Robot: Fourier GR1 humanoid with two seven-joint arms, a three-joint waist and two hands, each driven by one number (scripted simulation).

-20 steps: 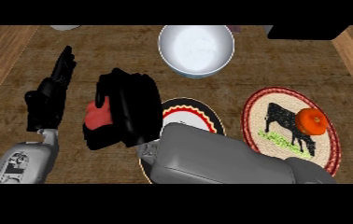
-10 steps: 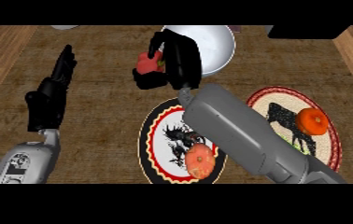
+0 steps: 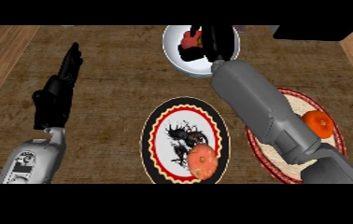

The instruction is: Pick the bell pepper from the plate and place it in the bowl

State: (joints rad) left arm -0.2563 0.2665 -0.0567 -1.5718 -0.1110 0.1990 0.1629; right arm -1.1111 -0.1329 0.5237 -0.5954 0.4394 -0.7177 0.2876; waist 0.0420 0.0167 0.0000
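The red bell pepper (image 3: pixel 191 40) is over the white bowl (image 3: pixel 180 64) at the top middle, with my right hand (image 3: pixel 210 43) curled round it from the right. The grey right forearm runs from the lower right up to the bowl. Below the bowl lies the black-rimmed plate (image 3: pixel 158 129) with a red zigzag ring and a dark figure in its middle. An orange fruit (image 3: pixel 202 160) rests on its lower part. My left hand (image 3: pixel 59 92) stands open at the left edge, fingers pointing up, away from all of these.
A second plate (image 3: pixel 331 143) with a red rim lies at the right, partly under my right forearm, with an orange fruit (image 3: pixel 319 123) on it. A dark block (image 3: pixel 310 31) sits at the top right corner. The counter top is a brown mat with wood at its left edge.
My right hand has carried the bell pepper away from the black-rimmed plate up to the bowl. That plate is now uncovered. The left hand has not moved.
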